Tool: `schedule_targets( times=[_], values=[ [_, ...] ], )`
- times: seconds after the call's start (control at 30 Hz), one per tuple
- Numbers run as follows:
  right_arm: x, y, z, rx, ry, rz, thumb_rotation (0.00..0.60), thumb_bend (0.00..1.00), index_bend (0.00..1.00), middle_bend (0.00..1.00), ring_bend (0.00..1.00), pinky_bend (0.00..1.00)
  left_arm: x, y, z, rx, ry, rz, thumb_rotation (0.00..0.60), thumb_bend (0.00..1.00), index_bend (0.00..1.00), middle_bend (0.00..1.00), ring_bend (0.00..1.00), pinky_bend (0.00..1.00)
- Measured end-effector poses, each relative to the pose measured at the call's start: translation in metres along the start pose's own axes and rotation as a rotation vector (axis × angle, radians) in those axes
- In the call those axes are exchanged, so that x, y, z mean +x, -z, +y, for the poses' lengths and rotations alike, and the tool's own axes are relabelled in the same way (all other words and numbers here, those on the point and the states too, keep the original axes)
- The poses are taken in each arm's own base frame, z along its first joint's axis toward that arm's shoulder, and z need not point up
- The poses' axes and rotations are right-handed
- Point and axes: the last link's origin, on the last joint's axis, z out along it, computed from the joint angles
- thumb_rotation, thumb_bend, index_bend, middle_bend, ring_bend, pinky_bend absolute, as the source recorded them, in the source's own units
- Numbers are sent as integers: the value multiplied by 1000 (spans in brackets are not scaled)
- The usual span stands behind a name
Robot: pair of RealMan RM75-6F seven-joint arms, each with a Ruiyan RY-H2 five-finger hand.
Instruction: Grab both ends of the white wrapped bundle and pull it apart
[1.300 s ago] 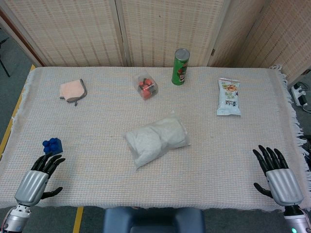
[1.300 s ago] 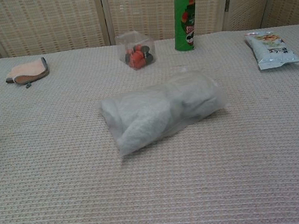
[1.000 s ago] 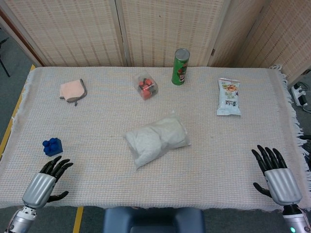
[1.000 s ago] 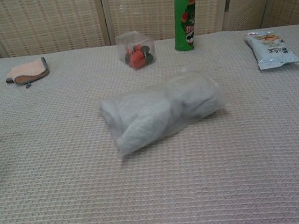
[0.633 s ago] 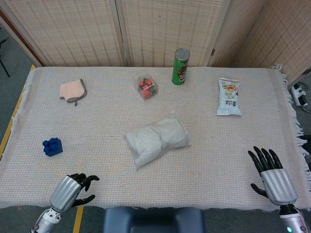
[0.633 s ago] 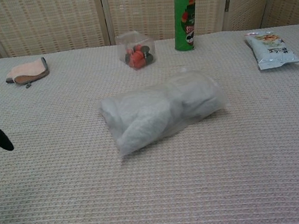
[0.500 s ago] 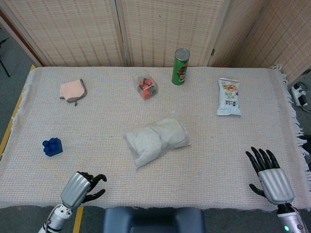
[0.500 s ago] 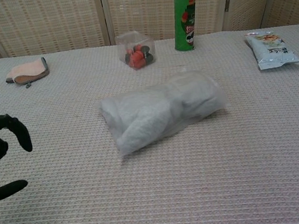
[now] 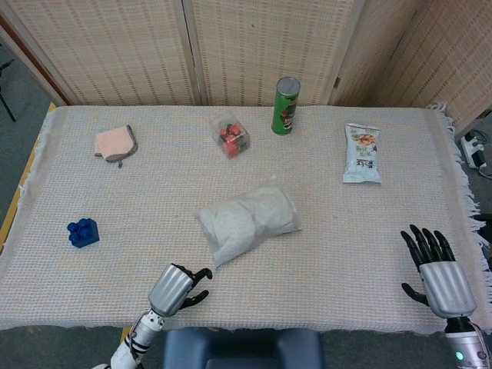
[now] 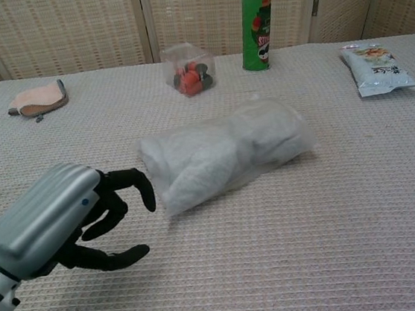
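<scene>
The left hand hovers near the bundle's left end, empty, fingers loosely curled apart, having swept in from the table's left edge. The white wrapped bundle lies intact and unmoved mid-table on the cloth. The right hand stays spread open, empty, near the right edge.

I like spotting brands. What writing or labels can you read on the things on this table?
Green can: white lettering on the label, too blurred to read.
Snack packet: printed text, too small to read.
Nothing else shows any writing.
</scene>
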Motion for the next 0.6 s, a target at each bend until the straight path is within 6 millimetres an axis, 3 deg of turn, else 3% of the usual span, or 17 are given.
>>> schedule_targets(
  times=[0.6],
  values=[
    [-1,-5,6,-29,-8,-46,600,95,0,0,0,0,-44,-34,-11,-8,-171,-1,600,261,467,1000,1000,1000]
  ],
)
